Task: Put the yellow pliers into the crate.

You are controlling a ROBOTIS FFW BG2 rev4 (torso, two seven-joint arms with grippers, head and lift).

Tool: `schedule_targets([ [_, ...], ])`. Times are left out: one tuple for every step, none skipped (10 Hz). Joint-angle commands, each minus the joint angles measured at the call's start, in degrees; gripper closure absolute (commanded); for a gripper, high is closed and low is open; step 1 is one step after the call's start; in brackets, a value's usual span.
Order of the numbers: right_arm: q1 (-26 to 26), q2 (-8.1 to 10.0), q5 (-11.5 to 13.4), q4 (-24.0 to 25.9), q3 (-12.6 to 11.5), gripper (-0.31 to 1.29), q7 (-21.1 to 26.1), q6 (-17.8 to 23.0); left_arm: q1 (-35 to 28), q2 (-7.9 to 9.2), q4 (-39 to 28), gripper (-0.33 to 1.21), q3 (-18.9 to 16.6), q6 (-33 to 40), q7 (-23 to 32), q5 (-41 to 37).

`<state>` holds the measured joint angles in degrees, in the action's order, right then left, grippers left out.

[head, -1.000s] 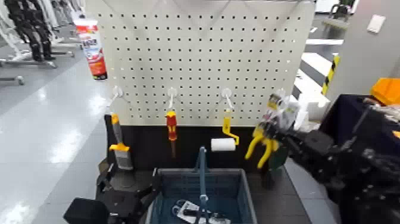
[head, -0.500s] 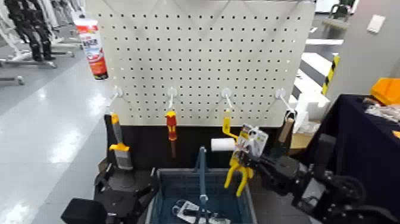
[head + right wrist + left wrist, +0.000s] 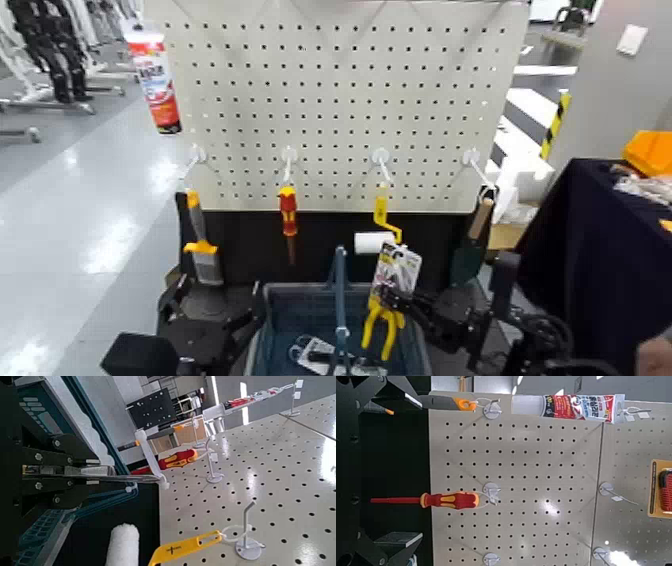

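Observation:
The yellow pliers [image 3: 381, 322] hang handles down from their mostly white card [image 3: 398, 268]. My right gripper [image 3: 400, 298] is shut on the card and holds the pliers just above the right half of the crate [image 3: 300, 292], beside its hoop handle [image 3: 340, 285]. The crate is blue-grey with mesh sides and has a packaged item [image 3: 325, 355] lying in it. Its mesh wall also shows in the right wrist view [image 3: 47, 412], close to my fingers. My left gripper [image 3: 215, 332] is open and parked low, to the left of the crate.
A white pegboard [image 3: 330, 100] stands behind the crate. On it hang a scraper [image 3: 200, 250], a red-and-yellow screwdriver [image 3: 288, 215], a yellow-handled paint roller [image 3: 378, 235], a tool [image 3: 480, 215] and a tube [image 3: 155, 80]. A dark table [image 3: 600, 230] stands at the right.
My right gripper has carried the pliers from the pegboard's right hook leftward and down, to just above the crate. The left arm has not moved.

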<state>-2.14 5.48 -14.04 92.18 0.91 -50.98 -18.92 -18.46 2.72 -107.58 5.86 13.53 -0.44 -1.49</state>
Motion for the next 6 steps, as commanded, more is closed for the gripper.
schedule_targets([
  [-1.64, 0.06, 1.12, -3.93, 1.81, 1.10, -0.09, 2.04, 0.09, 0.00, 0.00, 0.15, 0.12, 0.00, 0.00, 0.00],
  [-2.34, 0.23, 1.38, -5.52, 2.69, 1.10, -0.09, 2.57, 0.09, 0.00, 0.00, 0.15, 0.12, 0.00, 0.00, 0.00],
  [-2.61, 0.32, 1.74, -6.39, 3.31, 1.10, -0.09, 2.83, 0.18, 0.00, 0.00, 0.15, 0.12, 0.00, 0.00, 0.00],
  [-2.78, 0.50, 2.00, -7.01, 3.66, 1.10, -0.09, 2.83, 0.18, 0.00, 0.00, 0.15, 0.20, 0.00, 0.00, 0.00],
  [-2.96, 0.59, 2.18, -7.63, 3.92, 1.10, -0.09, 3.01, 0.18, -0.09, 0.00, 0.15, 0.20, 0.00, 0.00, 0.00],
  [-3.14, 0.76, 2.70, -8.06, 3.92, 1.10, -0.09, 3.10, 0.18, -0.09, 0.00, 0.15, 0.20, 0.00, 0.00, 0.00],
])
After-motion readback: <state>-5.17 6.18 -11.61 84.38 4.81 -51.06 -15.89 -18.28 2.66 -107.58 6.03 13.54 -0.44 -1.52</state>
